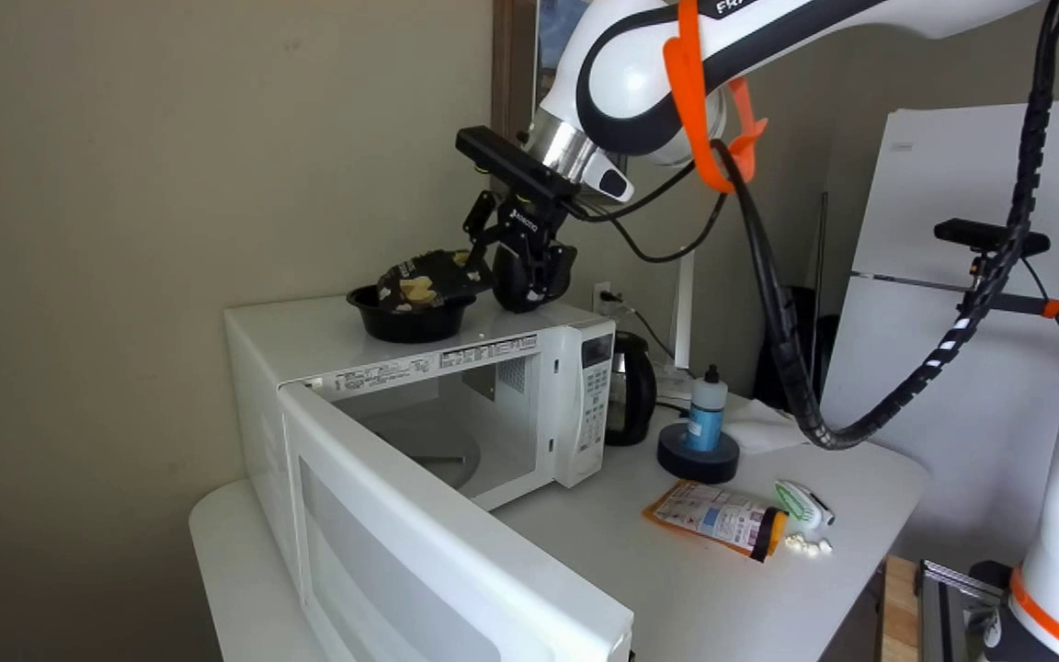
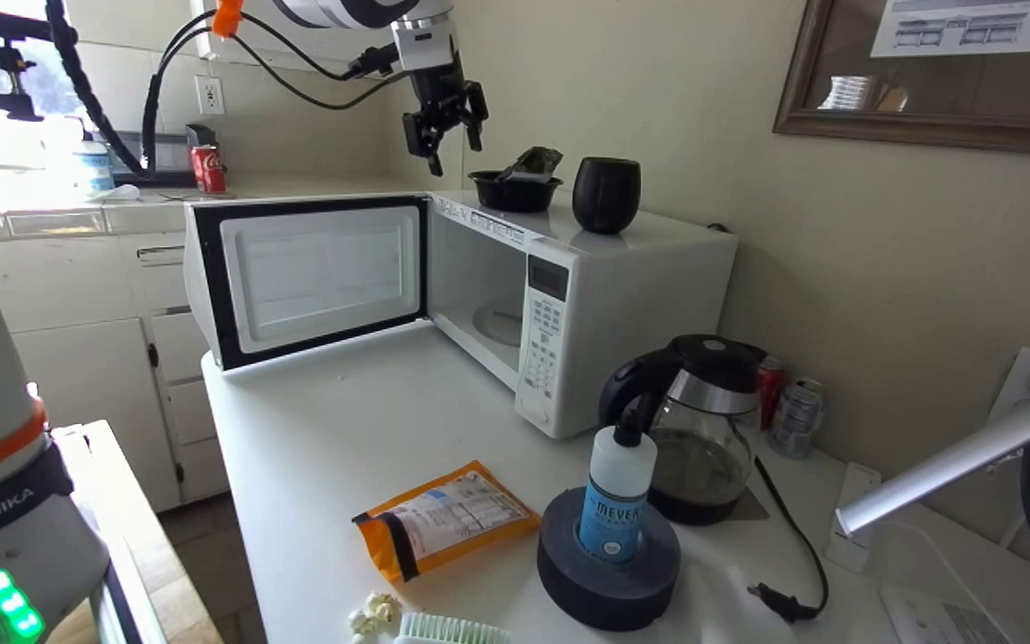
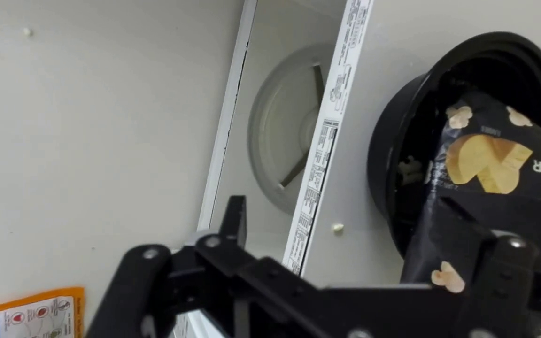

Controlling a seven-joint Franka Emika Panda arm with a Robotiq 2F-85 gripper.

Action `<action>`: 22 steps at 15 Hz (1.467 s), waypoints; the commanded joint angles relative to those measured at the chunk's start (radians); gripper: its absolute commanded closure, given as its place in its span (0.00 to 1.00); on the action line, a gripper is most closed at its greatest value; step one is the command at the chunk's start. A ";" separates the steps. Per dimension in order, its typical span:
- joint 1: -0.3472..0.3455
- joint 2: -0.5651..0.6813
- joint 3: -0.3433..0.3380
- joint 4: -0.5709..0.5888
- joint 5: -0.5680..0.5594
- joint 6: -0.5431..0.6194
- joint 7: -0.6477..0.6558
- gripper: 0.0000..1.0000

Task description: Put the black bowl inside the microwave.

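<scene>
The black bowl point(image 1: 412, 324) sits on top of the white microwave point(image 1: 258, 368), with a black snack bag point(image 1: 419, 280) sticking out of it. The bowl also shows in an exterior view point(image 2: 515, 195) and on the right of the wrist view point(image 3: 388, 145). The microwave door point(image 2: 323, 277) stands wide open; a glass turntable point(image 3: 284, 136) shows in the cavity. My gripper point(image 2: 456, 154) is open and empty, raised above the microwave's front top edge, apart from the bowl. In the wrist view, its fingers point(image 3: 345, 206) are spread; the right one overlaps the bag.
A black mug point(image 2: 606, 195) stands on the microwave beside the bowl. A kettle point(image 2: 703, 429), a soap bottle point(image 2: 615, 501) on a dark blue round object point(image 2: 604, 586), an orange pouch point(image 2: 452, 519), popcorn pieces point(image 2: 376, 613) and a brush point(image 2: 452, 629) are on the table.
</scene>
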 commanded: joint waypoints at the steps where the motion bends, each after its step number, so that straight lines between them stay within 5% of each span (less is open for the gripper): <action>1: 0.018 0.059 -0.016 0.085 0.000 -0.052 0.088 0.28; 3: 0.019 0.093 -0.016 0.112 -0.024 -0.033 0.127 0.32; 6: 0.037 0.149 -0.025 0.153 -0.019 -0.027 0.143 0.55; 8: 0.049 0.178 -0.033 0.170 -0.014 -0.018 0.141 0.60; 16: 0.085 0.231 -0.069 0.223 -0.004 -0.002 0.136 0.56; 18: 0.089 0.237 -0.075 0.229 -0.011 -0.008 0.142 0.81; 22: 0.093 0.250 -0.085 0.235 -0.011 -0.010 0.144 1.00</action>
